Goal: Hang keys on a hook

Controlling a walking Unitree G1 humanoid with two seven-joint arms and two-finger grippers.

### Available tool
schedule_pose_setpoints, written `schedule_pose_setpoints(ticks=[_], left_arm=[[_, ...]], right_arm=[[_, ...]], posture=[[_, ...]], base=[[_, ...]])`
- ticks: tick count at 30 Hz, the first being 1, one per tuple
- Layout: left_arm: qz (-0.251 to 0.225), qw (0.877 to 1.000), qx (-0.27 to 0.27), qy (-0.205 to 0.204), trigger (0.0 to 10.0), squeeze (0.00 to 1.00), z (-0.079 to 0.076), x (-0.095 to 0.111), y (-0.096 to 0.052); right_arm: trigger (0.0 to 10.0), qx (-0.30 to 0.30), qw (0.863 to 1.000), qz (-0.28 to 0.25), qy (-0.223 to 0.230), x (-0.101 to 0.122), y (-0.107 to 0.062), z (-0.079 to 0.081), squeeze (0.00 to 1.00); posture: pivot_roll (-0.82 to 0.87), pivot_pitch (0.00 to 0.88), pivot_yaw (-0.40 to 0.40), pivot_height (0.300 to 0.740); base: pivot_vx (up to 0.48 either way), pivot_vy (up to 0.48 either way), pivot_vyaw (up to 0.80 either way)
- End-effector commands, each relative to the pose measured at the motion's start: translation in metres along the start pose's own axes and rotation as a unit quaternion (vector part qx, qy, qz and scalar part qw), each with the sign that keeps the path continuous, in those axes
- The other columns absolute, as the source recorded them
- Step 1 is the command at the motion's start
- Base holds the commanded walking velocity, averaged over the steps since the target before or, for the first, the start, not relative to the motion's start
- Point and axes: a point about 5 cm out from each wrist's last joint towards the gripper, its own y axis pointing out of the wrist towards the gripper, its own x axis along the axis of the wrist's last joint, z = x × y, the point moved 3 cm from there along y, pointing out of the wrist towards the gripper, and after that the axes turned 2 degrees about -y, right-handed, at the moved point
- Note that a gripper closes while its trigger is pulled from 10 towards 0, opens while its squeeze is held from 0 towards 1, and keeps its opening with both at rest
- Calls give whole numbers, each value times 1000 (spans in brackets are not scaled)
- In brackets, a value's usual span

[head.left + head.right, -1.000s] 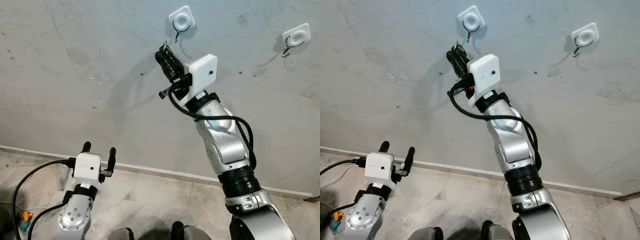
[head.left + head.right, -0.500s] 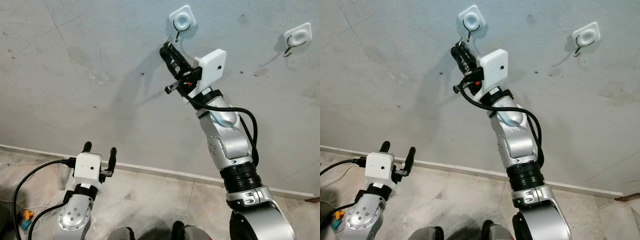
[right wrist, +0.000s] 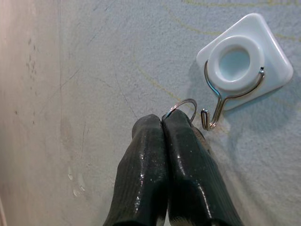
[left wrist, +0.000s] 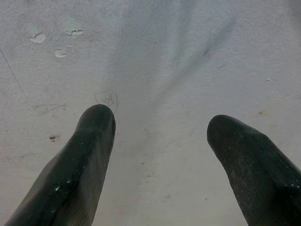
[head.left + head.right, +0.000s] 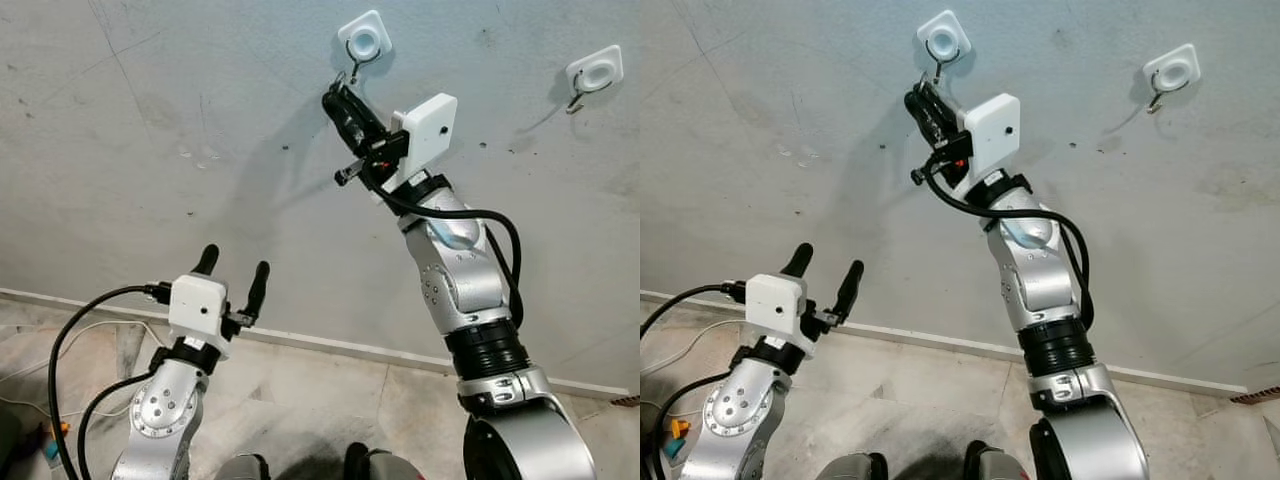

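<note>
A white square hook base with a wire hook is stuck high on the grey wall. My right gripper is raised just below and left of it, shut on a thin metal key ring. In the right wrist view the ring's loop pokes out past the fingertips and lies close beside the hook's tip, not over it. The keys themselves are hidden by the fingers. My left gripper is low at the left, open and holding nothing, facing bare wall.
A second white hook sits on the wall to the far right. A pale skirting strip runs along the wall's foot above the marble floor. Black cables trail from my left arm.
The right gripper has crept up and slightly right, closer to the hook, still shut on the key ring. The left arm has risen and shifted right, its gripper still open.
</note>
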Motion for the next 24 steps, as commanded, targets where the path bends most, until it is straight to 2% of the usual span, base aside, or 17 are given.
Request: schedule_pose_setpoints(ticks=[1,9,24], left_arm=[[-2,1000,-9,0,10000,0,-1,3,-3],[0,1000,-14,0,10000,0,-2,3,-3],[6,1000,-22,-1,10000,0,-3,2,-2]], right_arm=[[10000,-7,999,-30,-10,16,4,-9,0],[10000,-9,999,-36,-13,21,1,-11,0],[10000,-21,999,-25,-18,22,-16,-22,0]], posture=[[188,197,11,740],[185,195,11,740],[171,190,24,740]], base=[[0,0,0],[0,0,0],[0,0,0]])
